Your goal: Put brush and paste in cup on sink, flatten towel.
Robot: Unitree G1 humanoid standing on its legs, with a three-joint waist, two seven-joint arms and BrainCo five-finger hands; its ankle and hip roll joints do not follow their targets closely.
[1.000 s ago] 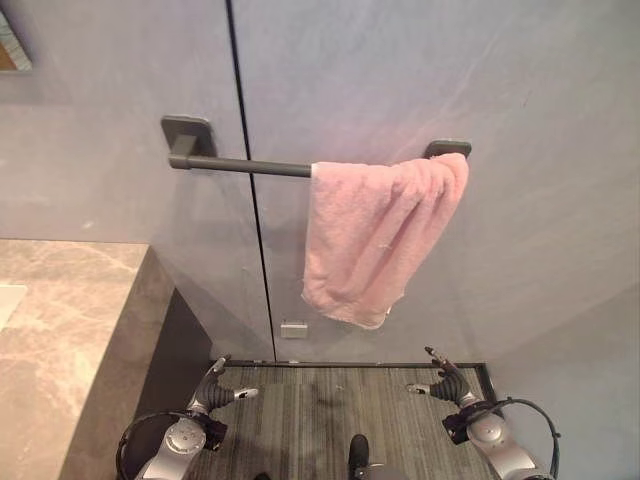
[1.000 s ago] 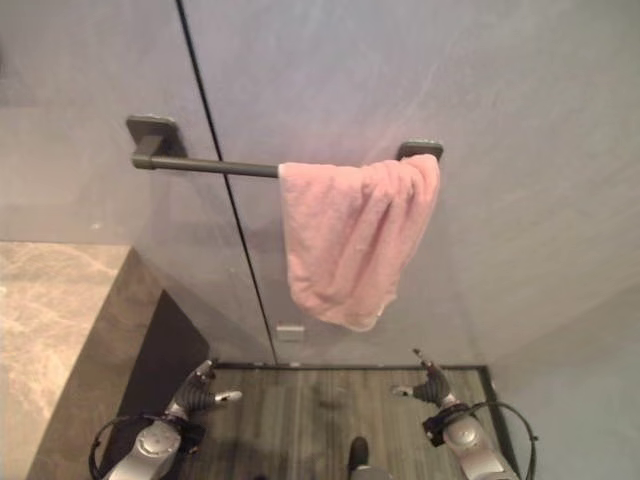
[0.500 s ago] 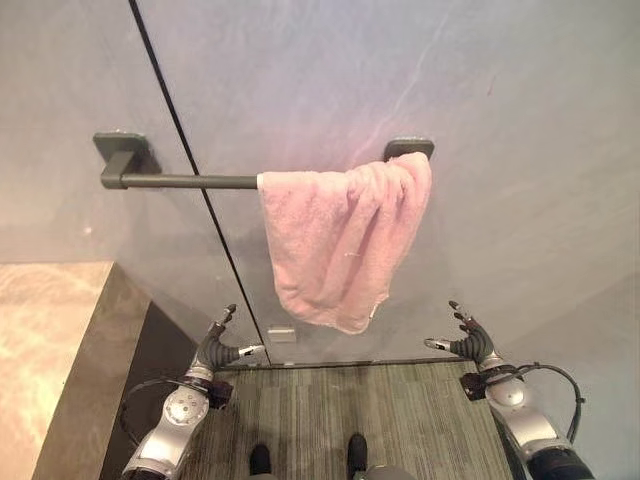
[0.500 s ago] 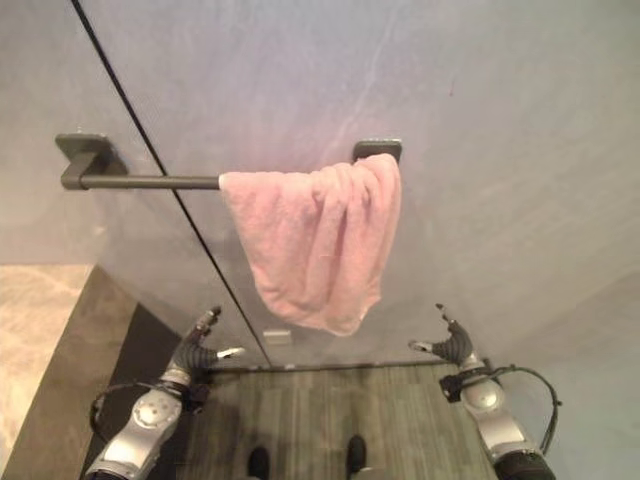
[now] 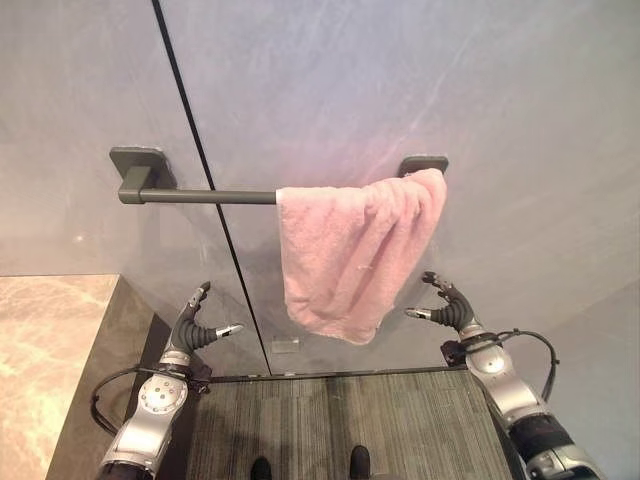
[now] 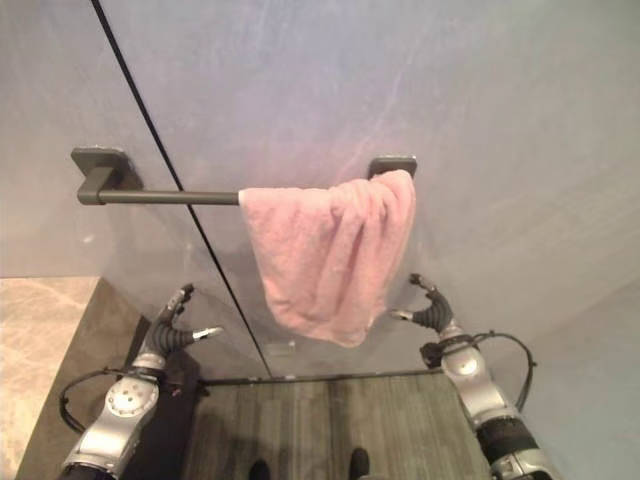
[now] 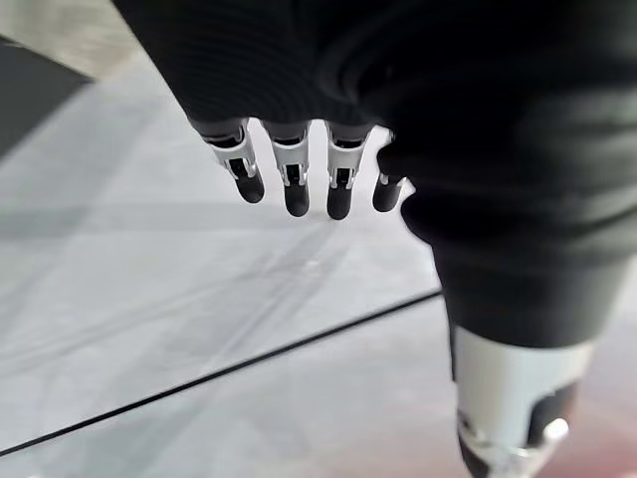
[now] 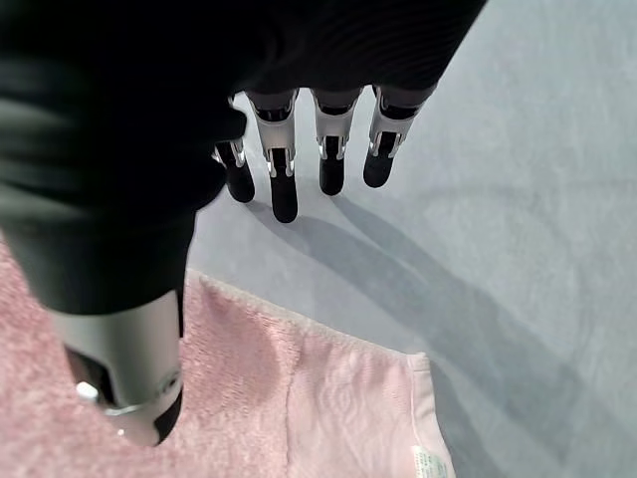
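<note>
spanning the whole background, the pale grey marbled wall (image 5: 420, 90) carries a thin black vertical seam (image 5: 205, 190) and, beside it, a beige veined stone counter (image 5: 45, 360) at the lower left, with a strip of grey striped floor (image 5: 330, 420) beneath. next in size, the pink terry towel (image 5: 355, 250) hangs bunched over the right end of the dark grey metal towel bar (image 5: 200, 195), its folds crowded toward the right bracket and its lower edge slanting, so it is not yet spread flat. no brush, paste or cup can be seen from here, so the step in hand looks like the towel. the right hand (image 5: 445, 308) is raised just beside the towel's lower right edge, fingers relaxed and spread, holding nothing; the right wrist view shows its fingers straight with pink cloth close below. the left hand (image 5: 195, 328) is up near the wall seam, well apart from the towel, likewise loose-fingered and empty. to do this well, i judge the right hand should pinch the towel's outer edge near the bar while the left reaches across to take the inner edge, then draw the two apart along the bar so the bunched folds slide out evenly. tugging downward instead risks pulling the towel off the bar.
</note>
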